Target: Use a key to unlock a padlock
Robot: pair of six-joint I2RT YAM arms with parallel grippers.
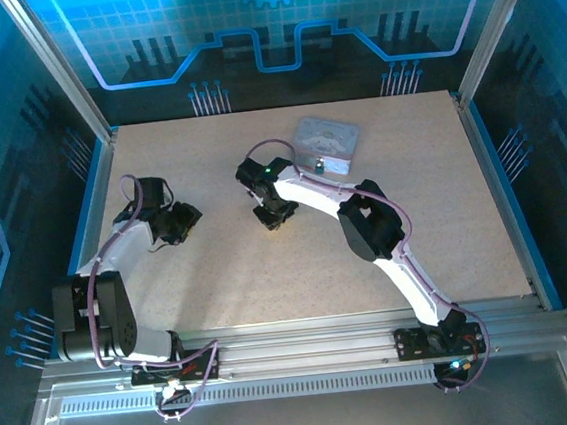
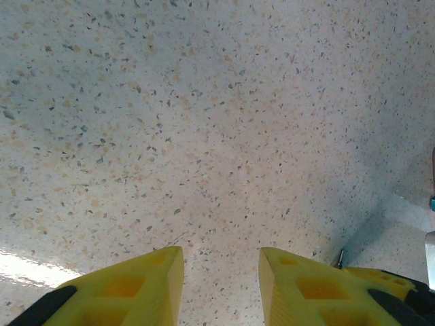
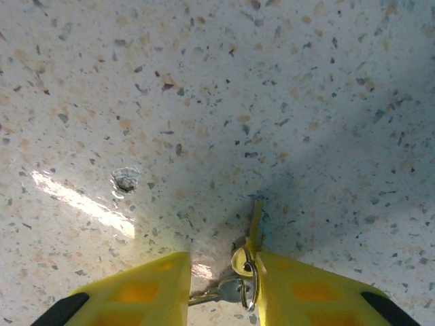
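Your right gripper (image 3: 221, 270) sits low, jaws apart around the key (image 3: 231, 291) and its ring (image 3: 246, 275); you cannot tell whether they pinch it. From above, the gripper's body hides the key, near-left of the tin (image 1: 327, 143). Your left gripper (image 2: 221, 272) stands spread, farther left.
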